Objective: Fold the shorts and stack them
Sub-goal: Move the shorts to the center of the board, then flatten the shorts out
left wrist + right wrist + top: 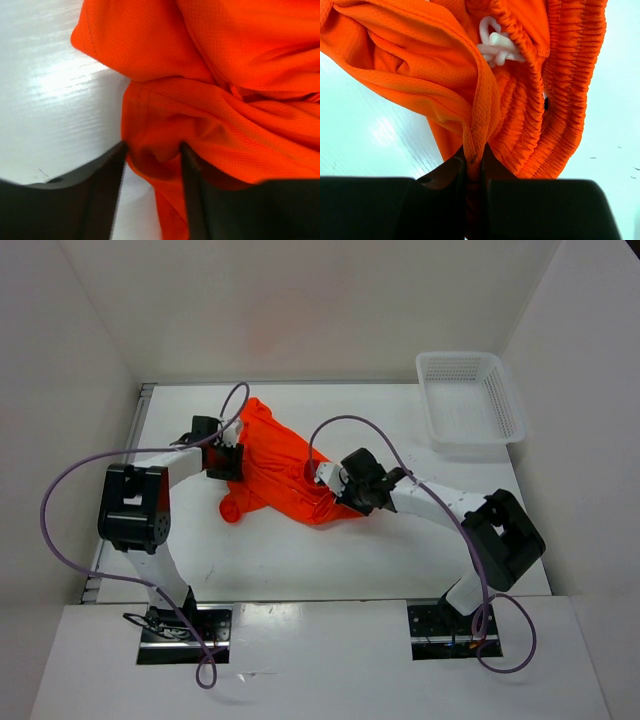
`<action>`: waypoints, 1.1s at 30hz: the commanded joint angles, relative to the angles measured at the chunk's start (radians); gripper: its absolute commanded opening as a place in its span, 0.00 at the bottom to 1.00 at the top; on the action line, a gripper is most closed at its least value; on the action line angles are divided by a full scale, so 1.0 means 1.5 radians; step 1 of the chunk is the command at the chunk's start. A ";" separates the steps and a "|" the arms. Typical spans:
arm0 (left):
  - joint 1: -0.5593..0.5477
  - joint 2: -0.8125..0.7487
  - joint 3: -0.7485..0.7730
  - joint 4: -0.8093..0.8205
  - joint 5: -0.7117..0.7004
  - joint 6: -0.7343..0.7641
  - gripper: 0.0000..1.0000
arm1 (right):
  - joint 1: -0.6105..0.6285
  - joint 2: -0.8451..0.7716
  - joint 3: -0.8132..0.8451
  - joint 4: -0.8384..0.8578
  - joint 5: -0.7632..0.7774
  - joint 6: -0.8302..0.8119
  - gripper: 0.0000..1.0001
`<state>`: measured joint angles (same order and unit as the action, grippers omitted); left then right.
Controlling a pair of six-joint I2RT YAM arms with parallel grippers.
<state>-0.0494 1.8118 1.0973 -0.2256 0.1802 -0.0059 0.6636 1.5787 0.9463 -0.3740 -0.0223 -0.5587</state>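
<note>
White table (300, 560) under white walls (300, 300) is all I get from the overhead camera; the shorts (285, 475) lie crumpled on it, left of centre and towards the far side, strung between my two arms; a small lump of the cloth sticks out at the near left end.

On the left I have the left gripper (228, 462) at the left edge of the heap; from its wrist camera the fingers (112, 170) stand part-way apart with a thick fold of orange mesh bunched in the gap and pressing against both of them, so I read it as still closing on that fold; bare tabletop shows to the left of it.

On the right, the right gripper (330, 488) is at the near right end of the heap; its wrist camera shows the two fingers (447, 172) narrowed to a slit with a thin edge of the fabric pinched between them; beyond the pinch I see the gathered waistband (560, 90) and the knotted white drawstring (495, 45).

A white mesh basket (478, 445) sits in the far right corner, well apart from the cloth; purple cables (60, 500) loop along both arms.
</note>
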 commanded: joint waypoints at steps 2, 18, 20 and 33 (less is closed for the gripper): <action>-0.008 0.033 0.016 -0.026 0.007 0.004 0.41 | -0.018 0.005 0.035 0.003 -0.013 0.015 0.00; 0.035 -0.044 0.490 -0.026 -0.155 0.004 0.00 | -0.123 0.138 0.484 0.177 0.209 0.038 0.00; 0.035 -0.075 0.517 -0.052 -0.164 0.004 0.00 | -0.123 0.131 0.505 0.191 0.215 0.002 0.00; -0.090 -0.412 -0.016 -0.211 -0.159 0.004 0.14 | -0.033 -0.064 0.149 0.049 0.089 -0.130 0.00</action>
<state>-0.1448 1.2602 1.1809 -0.3916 -0.0788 -0.0017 0.5545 1.5505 1.2896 -0.2081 0.1703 -0.6762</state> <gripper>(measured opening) 0.106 0.136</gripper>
